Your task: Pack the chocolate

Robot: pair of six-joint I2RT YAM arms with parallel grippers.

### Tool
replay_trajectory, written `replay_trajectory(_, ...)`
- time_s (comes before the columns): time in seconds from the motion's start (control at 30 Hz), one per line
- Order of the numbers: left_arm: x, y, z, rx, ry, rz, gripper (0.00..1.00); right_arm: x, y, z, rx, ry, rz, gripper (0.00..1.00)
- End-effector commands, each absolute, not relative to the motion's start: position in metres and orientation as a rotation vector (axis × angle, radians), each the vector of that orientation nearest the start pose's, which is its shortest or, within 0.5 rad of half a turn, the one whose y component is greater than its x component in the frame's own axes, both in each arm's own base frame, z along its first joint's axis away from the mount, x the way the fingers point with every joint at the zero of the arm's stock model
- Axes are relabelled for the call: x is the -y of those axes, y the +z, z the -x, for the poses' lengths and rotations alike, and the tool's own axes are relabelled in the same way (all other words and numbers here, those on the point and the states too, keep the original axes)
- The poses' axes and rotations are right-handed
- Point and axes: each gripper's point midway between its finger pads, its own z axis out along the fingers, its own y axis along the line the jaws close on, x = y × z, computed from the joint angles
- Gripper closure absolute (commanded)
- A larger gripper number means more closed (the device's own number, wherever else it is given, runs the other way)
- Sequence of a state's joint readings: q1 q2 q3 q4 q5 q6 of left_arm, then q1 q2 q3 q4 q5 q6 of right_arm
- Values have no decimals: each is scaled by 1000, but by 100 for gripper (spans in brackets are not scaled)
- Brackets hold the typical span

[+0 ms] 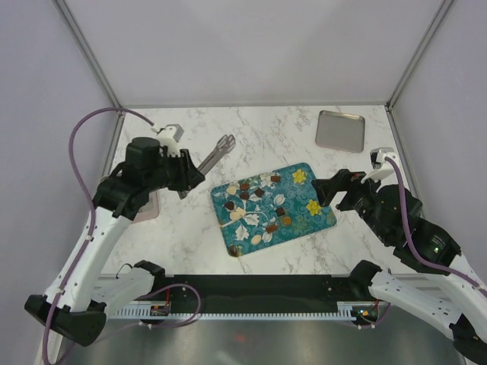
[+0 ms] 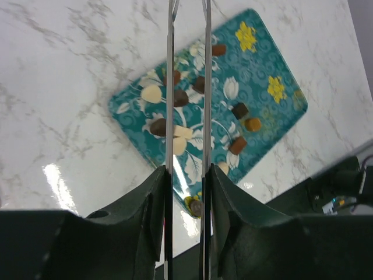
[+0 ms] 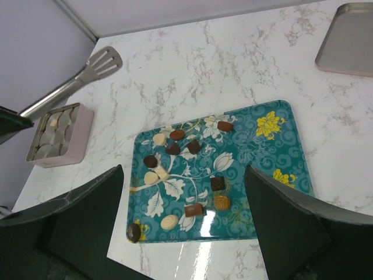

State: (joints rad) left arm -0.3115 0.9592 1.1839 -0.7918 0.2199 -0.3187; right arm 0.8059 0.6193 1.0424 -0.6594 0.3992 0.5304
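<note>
White marble table (image 1: 281,129), teal flowered tray (image 3: 256,157) mid-table, steel tray (image 1: 340,131) far right, pink box (image 3: 83,134) left

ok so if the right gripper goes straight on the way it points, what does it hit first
Probably the far wall: the right gripper, fingers open, points nearly level, high over the teal tray. Depth is unclear, so it could touch the other arm first.

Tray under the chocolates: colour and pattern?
Teal tray with white leaves and yellow flowers; clearest in right wrist view.
</note>
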Motion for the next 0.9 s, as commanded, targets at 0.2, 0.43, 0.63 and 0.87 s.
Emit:
replay_trajectory(0.2, 225, 235, -259, -2260, -600, -348, 60, -111, 328, -207, -1797, 441, -93, 7)
replay_trajectory(0.43, 258, 210, -276, -2283, -408, -494, 60, -105, 326, -209, -1792, 407, -102, 7)
replay_trajectory(0.63, 274, 191, -286, -2305, -342, -581, 58, -97, 327, -209, -1776, 373, -113, 7)
replay_trajectory(0.87, 291, 174, -281, -2319, -321, -660, 54, -90, 327, -209, -1765, 345, -128, 7)
